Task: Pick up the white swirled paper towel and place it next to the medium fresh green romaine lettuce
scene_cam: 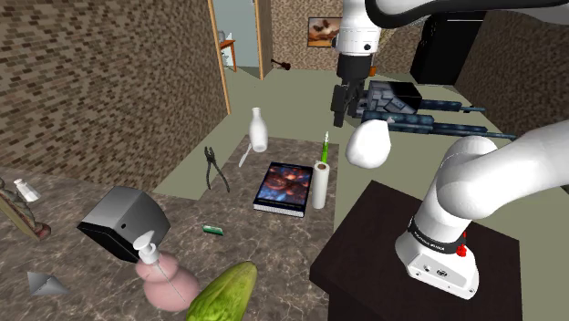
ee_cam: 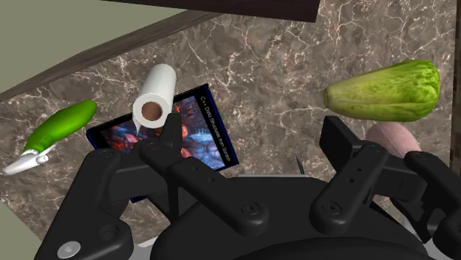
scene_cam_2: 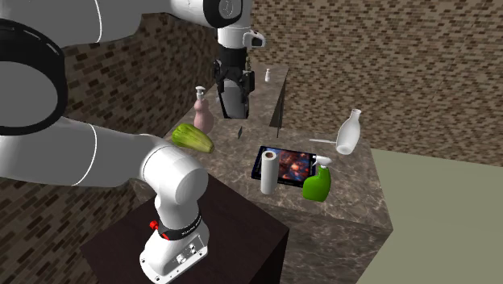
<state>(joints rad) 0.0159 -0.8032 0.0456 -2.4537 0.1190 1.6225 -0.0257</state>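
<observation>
The white paper towel roll stands upright on the marbled counter, beside a book; I also see this roll near the counter's front edge in the second exterior view. The green romaine lettuce lies at the shoulder view's bottom edge, well away from the roll. My black gripper hangs high above the counter, open and holding nothing. In the wrist view the roll lies just beyond one fingertip and the lettuce beyond the other, the gripper between them.
A dark-covered book lies against the roll. A white bottle and pliers sit farther back. A black box and pink soap dispenser stand near the lettuce. A green spray bottle stands by the counter's edge.
</observation>
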